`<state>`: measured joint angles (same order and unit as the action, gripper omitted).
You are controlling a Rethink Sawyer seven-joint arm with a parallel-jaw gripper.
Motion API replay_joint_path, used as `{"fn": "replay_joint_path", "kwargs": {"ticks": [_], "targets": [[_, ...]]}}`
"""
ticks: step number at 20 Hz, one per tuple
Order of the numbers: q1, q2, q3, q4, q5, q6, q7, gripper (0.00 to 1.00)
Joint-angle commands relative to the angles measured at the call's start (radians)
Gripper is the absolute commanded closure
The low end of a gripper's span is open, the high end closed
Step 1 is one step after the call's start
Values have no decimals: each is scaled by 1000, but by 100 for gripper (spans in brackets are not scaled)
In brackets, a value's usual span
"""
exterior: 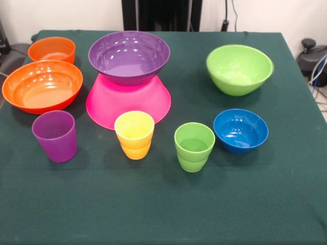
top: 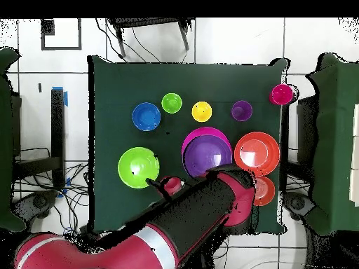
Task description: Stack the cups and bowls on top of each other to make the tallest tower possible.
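Glossy hard plastic is what every piece here is made of, so I judge them light, stiff and slick: easy to lift, quick to skid or tip if nudged. The tower so far is the inverted pink bowl with the purple bowl sitting upright on its base. Taking that tower as the landmark in the front view, the large orange bowl lies just to its left, almost touching the pink rim, with the small orange bowl behind that one; the lime green bowl stands well to its right, not yet stacked, and the small blue bowl sits right and nearer the camera. In front of the tower stand the purple cup, yellow cup and green cup in a row; the pink cup shows only in the overhead view, at the corner of the green-clothed bench. Bowls look best taken by pinching the thin rim wall; cups by the rim or the ribbed lower half, which should slip less. In the overhead view the arm reaches over the bench beside the tower, but the fingers are hidden, so I cannot tell their opening or whether they hold anything.
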<state>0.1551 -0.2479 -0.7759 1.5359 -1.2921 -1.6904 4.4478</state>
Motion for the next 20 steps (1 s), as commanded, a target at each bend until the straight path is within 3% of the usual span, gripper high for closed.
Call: {"fn": "replay_joint_path", "kwargs": {"ticks": [1,9,20], "targets": [[28,-19,157,-46,-29,88,5,100],[160,-7,67,-41,23,303,54,100],[228,84,106,-75,61,581,25,100]]}}
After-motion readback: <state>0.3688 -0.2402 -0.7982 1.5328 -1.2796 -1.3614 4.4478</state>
